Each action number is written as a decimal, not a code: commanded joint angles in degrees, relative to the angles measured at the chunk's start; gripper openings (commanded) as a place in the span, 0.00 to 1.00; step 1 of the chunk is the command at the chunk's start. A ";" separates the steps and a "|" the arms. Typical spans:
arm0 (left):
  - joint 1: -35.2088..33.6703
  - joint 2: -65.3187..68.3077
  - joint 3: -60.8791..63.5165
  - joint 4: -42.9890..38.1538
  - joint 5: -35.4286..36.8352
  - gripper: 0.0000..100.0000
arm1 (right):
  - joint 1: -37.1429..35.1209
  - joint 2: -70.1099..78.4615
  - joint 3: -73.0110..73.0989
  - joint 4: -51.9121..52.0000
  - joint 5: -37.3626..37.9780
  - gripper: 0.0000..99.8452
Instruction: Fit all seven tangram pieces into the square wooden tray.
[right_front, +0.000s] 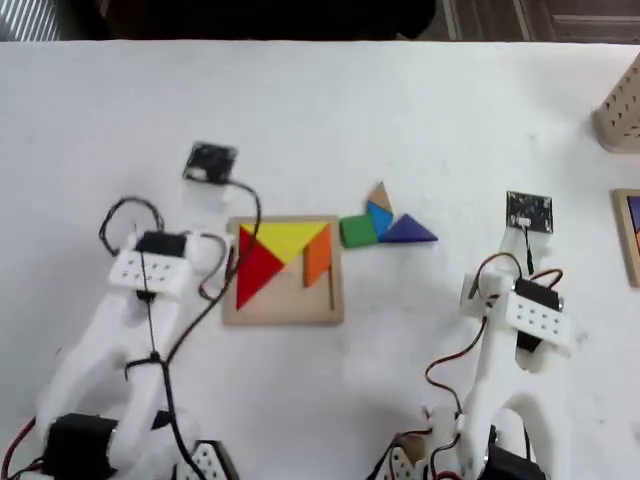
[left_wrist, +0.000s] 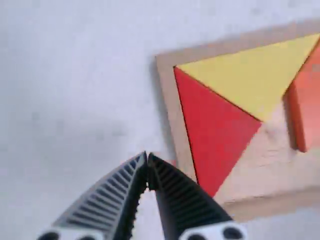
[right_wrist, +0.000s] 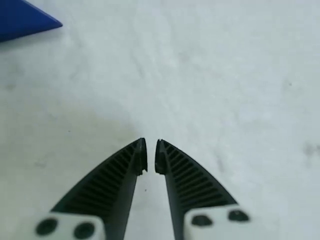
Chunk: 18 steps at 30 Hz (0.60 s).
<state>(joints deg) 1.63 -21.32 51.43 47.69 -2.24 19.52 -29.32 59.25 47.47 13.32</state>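
White table (right_front: 420, 120) first, both arms parked at the near side. Left gripper (left_wrist: 147, 159) sits just beside the left edge of the wooden tray (right_front: 285, 312), tips pressed together, nothing held. Right gripper (right_wrist: 151, 150) hangs over bare table, near and right of the dark blue triangle (right_front: 408, 231), only a thin slit between its tips, nothing between them. In the tray: yellow triangle (right_front: 285, 240) at the far edge, red triangle (right_front: 257, 272) left, orange piece (right_front: 318, 258) right. Outside, just right of the tray: green square (right_front: 357, 230), blue piece (right_front: 379, 217), tan triangle (right_front: 378, 192).
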 joint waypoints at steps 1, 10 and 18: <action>-0.66 -2.42 0.44 -3.87 -0.35 0.03 | -1.36 -1.36 -2.11 -0.22 -0.35 0.04; -3.38 -2.24 0.70 -4.22 -0.26 0.20 | 1.54 -1.89 -2.37 2.07 -0.26 0.04; -6.64 -2.24 -0.18 -5.63 0.18 0.16 | -0.13 -1.36 -2.20 4.88 2.90 0.05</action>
<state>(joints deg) -3.03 -21.41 52.40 43.65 -2.24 19.60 -29.32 59.25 51.25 15.16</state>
